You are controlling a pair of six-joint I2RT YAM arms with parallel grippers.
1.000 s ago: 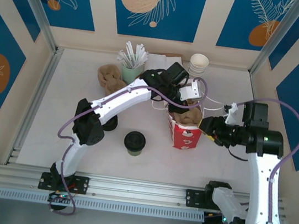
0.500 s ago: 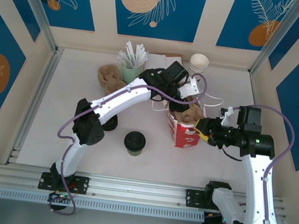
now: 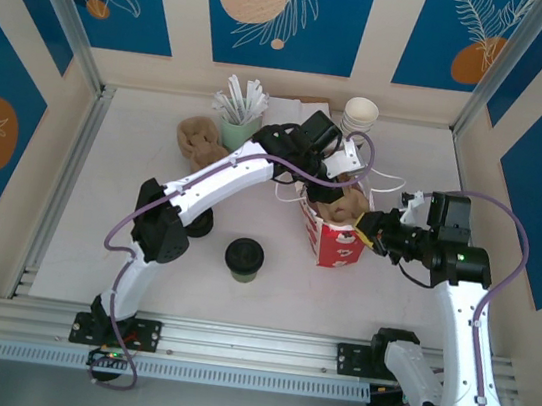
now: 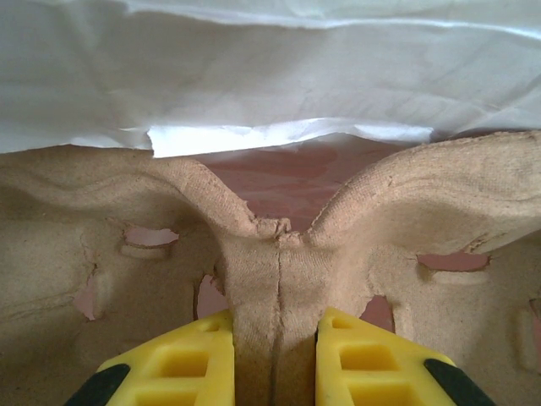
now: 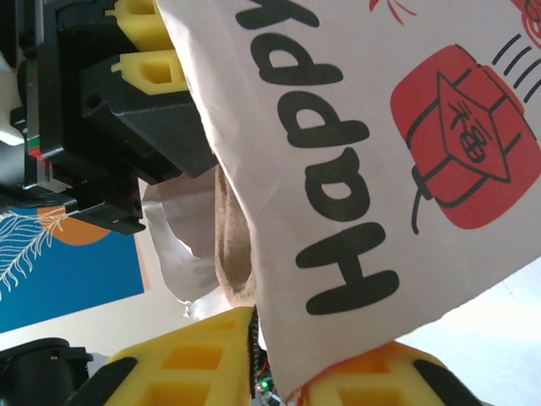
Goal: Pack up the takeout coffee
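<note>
Meanwhile the black-lidded olive-green paper cup [image 3: 243,258] is standing lower-left of both: left tool [image 4: 275,355] gripping the brown pulp tray [image 4: 406,203], right tool [image 5: 279,359] clamping the printed paper bag [image 5: 363,152].

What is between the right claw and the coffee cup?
In the top view: the red-and-white paper bag the right claw pinches, then bare table to the coffee cup.

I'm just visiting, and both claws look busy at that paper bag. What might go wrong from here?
1. The right claw pinches only the thin edge of the paper bag; it might tear or slip free.
2. The left claw grips the cardboard tray by one narrow ridge; the tray might snag on the bag's mouth.
3. The takeout coffee stands apart on the table; with both claws occupied, releasing one could let the bag slump.
</note>
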